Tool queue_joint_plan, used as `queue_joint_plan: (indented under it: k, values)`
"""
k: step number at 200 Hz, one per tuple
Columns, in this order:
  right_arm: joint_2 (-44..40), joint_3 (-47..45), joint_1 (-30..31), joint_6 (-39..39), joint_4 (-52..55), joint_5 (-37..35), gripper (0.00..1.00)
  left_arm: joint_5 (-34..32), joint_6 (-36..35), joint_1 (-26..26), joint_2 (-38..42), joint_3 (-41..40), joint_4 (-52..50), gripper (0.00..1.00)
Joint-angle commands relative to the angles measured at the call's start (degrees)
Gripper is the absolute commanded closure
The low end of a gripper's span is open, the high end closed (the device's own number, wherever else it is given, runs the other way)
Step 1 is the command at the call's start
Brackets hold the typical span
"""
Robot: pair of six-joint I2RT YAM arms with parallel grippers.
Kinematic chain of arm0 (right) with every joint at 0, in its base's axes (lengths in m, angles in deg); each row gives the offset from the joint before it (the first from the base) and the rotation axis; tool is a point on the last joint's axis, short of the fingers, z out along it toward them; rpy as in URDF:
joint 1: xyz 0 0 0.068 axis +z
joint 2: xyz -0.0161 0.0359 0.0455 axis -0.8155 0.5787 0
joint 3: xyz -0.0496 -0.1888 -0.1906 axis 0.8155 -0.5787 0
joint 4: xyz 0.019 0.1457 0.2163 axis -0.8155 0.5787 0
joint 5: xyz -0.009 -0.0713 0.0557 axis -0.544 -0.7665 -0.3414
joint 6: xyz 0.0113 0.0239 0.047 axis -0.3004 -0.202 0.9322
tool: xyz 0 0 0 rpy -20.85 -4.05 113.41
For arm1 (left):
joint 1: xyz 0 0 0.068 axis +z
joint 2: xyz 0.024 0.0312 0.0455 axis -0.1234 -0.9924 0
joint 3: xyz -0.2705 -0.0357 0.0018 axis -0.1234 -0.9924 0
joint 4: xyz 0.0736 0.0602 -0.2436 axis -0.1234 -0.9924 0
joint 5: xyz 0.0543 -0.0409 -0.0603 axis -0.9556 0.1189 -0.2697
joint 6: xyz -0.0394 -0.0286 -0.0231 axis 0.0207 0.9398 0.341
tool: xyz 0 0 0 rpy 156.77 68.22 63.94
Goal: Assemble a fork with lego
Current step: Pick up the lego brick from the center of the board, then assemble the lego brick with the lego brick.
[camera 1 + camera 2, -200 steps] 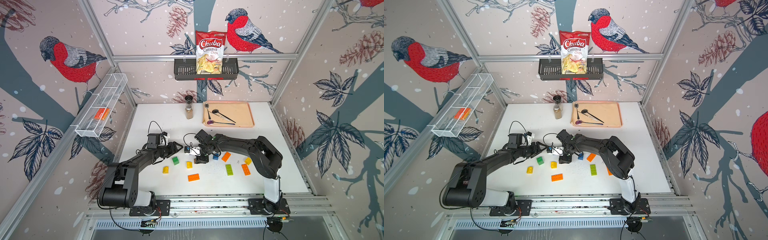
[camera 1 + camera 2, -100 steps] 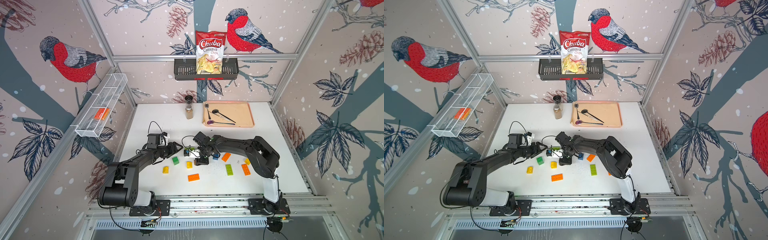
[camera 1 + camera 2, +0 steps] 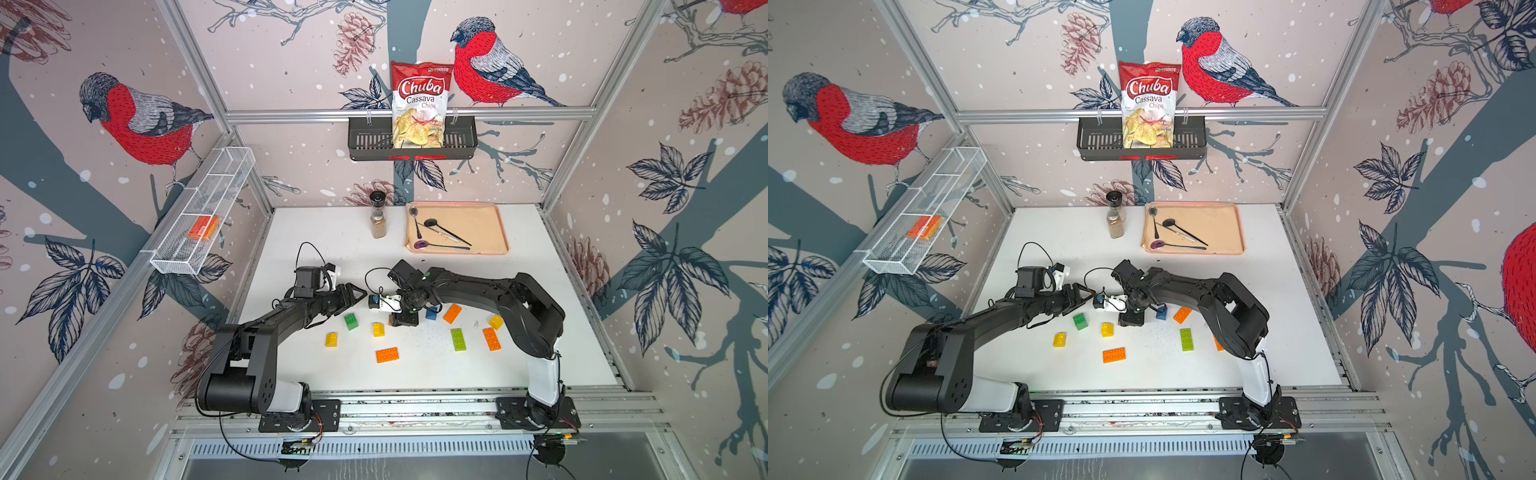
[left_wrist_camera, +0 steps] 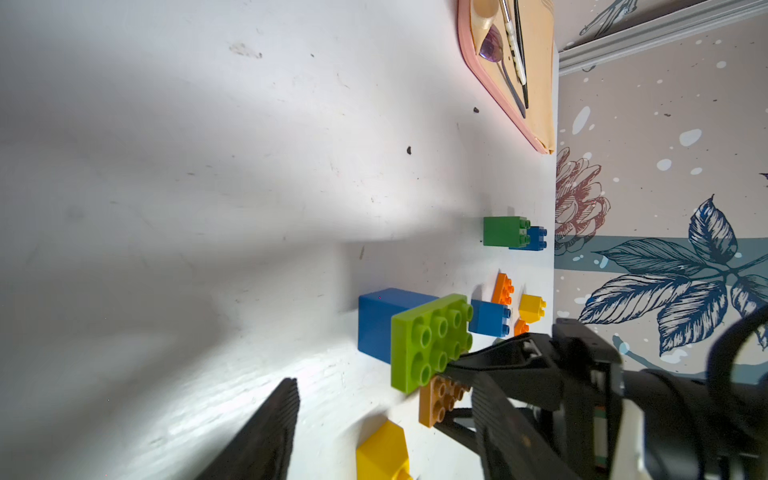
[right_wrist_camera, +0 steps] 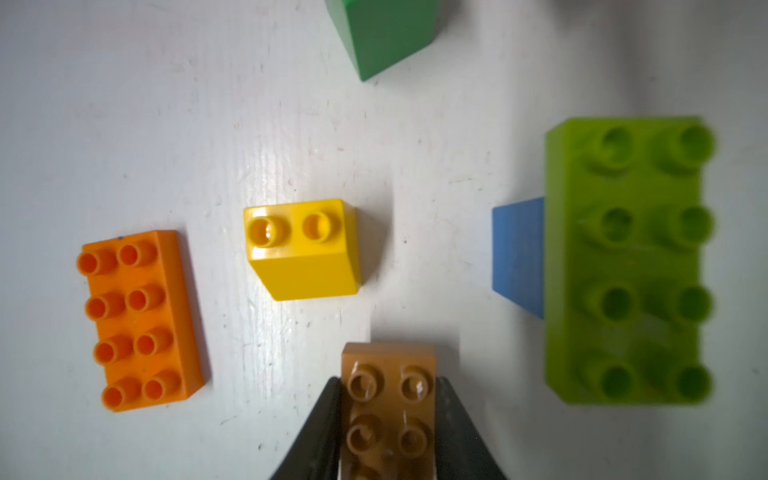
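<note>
In both top views: left tool (image 3: 358,296) spread, nothing in it, close beside the right wrist. Right tool (image 3: 404,320) low at the bench (image 3: 316,241) amid scattered lego (image 3: 387,355), mostly loose single bricks.

Left wrist view: lime-green brick (image 4: 430,340) seated on a blue brick (image 4: 376,320), the only join seen.

Right wrist view: right tool pinching a brown brick (image 5: 388,415) by its long sides. Cannot tell whether clear of the bench. Yellow brick (image 5: 301,249) and orange brick (image 5: 139,320) lying free nearby. Judged early: most of the fork left to build.
</note>
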Motion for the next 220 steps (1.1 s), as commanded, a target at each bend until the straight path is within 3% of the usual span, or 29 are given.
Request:
queue_joint_plan:
  k: [1, 50, 150, 220]
  values:
    - [-2.21, 1.14, -0.64, 0.91, 1.44, 2.18, 0.69, 2.63, 0.28, -0.13, -0.17, 0.08, 2.28, 0.35]
    - [-1.89, 6.41, -2.4, 0.44, 4.37, 1.14, 0.69, 4.75, 0.69, -2.51, -2.57, 0.61, 5.6, 0.38]
    - [7.05, 20.46, -3.81, -2.8, 10.91, 1.74, 0.69, 5.01, 0.11, -4.18, -7.41, 2.99, 6.47, 0.5]
    - [9.48, 22.52, -3.42, -3.44, 13.07, 2.32, 0.68, 5.17, 0.06, -4.56, -9.57, 2.64, 7.42, 0.57]
